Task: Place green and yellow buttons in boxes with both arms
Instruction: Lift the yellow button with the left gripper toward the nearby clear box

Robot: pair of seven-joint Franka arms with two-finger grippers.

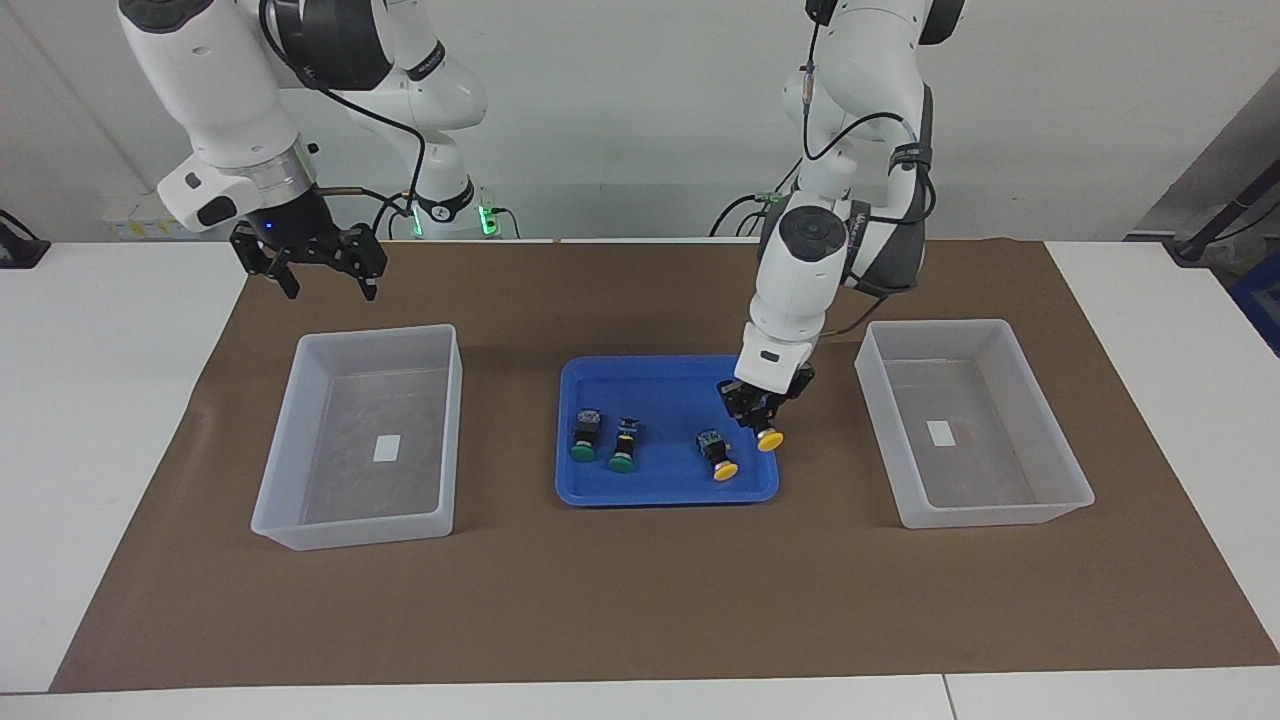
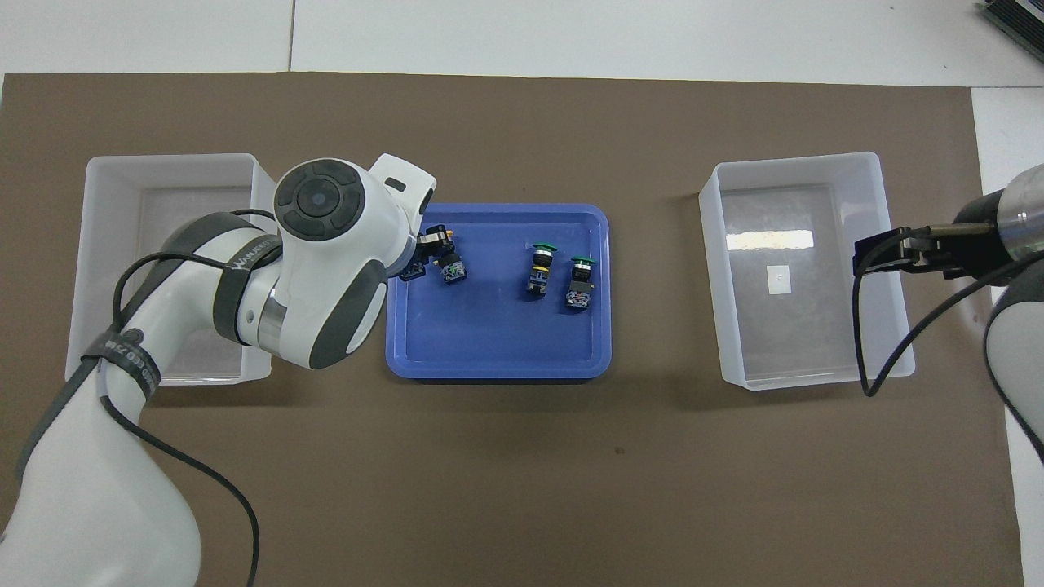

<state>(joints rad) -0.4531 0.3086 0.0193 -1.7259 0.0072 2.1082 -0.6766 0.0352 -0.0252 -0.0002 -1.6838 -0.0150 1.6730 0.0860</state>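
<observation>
My left gripper (image 1: 757, 408) is shut on a yellow button (image 1: 768, 439) and holds it just above the blue tray's (image 1: 660, 385) edge toward the left arm's end. The other yellow button (image 1: 720, 458) lies in the tray beside it. Two green buttons (image 1: 583, 438) (image 1: 622, 448) lie in the tray toward the right arm's end. In the overhead view the left wrist hides most of the held button; the lying yellow button (image 2: 453, 269) and both green buttons (image 2: 539, 267) (image 2: 581, 283) show. My right gripper (image 1: 328, 272) waits open, raised by the box (image 1: 300, 440) at its end.
The second box (image 1: 1040, 440) stands at the left arm's end of the brown mat, beside the tray. In the overhead view the left forearm covers part of that box (image 2: 114, 244). The right arm's cable loop hangs over the other box's rim (image 2: 893, 326).
</observation>
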